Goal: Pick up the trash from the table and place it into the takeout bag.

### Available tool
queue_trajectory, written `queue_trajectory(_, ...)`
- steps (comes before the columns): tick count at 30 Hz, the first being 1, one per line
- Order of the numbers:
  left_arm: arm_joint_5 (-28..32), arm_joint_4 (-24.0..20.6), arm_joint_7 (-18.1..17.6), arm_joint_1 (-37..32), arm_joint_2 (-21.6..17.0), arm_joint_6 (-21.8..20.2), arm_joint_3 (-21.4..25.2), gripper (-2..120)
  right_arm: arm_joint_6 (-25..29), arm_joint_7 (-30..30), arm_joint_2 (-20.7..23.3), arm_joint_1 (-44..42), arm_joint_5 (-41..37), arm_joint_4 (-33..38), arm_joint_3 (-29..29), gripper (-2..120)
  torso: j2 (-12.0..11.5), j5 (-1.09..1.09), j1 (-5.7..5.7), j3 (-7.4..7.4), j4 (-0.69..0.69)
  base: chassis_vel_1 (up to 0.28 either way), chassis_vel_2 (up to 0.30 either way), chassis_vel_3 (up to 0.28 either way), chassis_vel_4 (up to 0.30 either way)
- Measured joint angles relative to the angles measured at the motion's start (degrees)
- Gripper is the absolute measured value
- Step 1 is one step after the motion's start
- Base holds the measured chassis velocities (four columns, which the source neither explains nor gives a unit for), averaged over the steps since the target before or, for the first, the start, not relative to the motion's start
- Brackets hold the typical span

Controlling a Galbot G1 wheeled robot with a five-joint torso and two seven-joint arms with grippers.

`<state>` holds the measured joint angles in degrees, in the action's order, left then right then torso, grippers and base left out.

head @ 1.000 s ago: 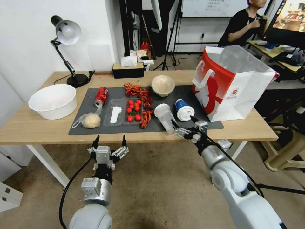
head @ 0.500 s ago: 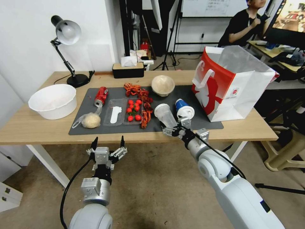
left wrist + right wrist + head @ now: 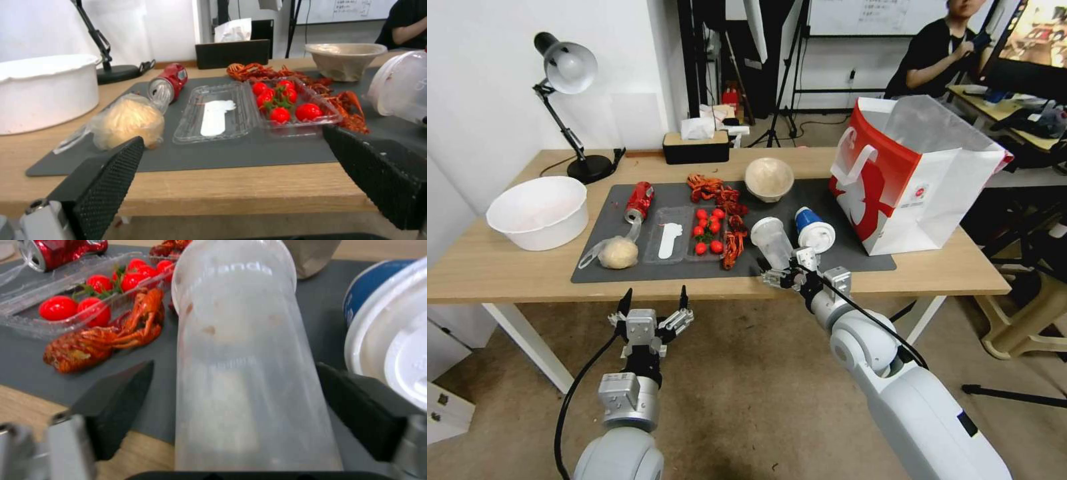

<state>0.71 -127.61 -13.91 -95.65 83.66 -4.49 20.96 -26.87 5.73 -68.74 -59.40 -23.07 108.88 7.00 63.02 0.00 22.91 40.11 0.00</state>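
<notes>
A clear plastic cup lies on its side on the dark mat of the table. My right gripper is open at the cup's near end. In the right wrist view the cup lies between the two fingers, with gaps on both sides. A blue cup with a white lid lies just right of it. A crushed red can, a bagged beige lump and a beige bowl lie on the mat. The takeout bag stands open at the right. My left gripper hangs open below the table's front edge.
A clear tray of tomatoes and red crayfish lie mid-mat, close to the clear cup's left. A large white bowl sits at the left, a desk lamp behind it, a tissue box at the back edge.
My right gripper has moved left from in front of the blue cup and now straddles the clear cup's near end. The left arm has stayed still.
</notes>
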Motion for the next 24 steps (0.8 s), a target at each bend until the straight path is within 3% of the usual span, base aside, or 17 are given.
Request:
queue_trajectory(8, -1.24, -0.13, -0.06, -0.19, -0.23, 0.29, 0.04, 100, -0.49, 0.27, -0.33, -1.42, -0.08, 0.41, 0.79, 54, 0.0, 0.01, 0.0, 0.0, 0.0, 0.0, 0.0, 0.0, 0.0)
queue_trajectory(12, -1.08, -0.13, -0.7, -0.18, -0.32, 0.37, -0.02, 100, -0.46, 0.27, -0.34, -2.09, -0.11, 0.85, 1.29, 46, 0.0, 0.0, 0.0, 0.0, 0.01, 0.0, 0.0, 0.0, 0.0)
queue_trajectory(17, -0.97, -0.23, -0.86, -0.21, -0.52, 0.4, -0.25, 100, 0.09, 0.12, -0.03, -2.92, -0.17, 1.93, 2.03, 45, 0.0, 0.01, 0.0, 0.0, 0.0, 0.0, 0.0, 0.0, 0.0)
queue_trajectory(24, -0.99, -0.92, -0.88, -0.41, -0.53, 0.42, -0.53, 100, 4.54, -1.39, 2.69, -2.28, -1.96, 9.45, 5.77, 45, 0.0, 0.01, 0.0, 0.0, 0.0, 0.0, 0.0, 0.0, 0.0)
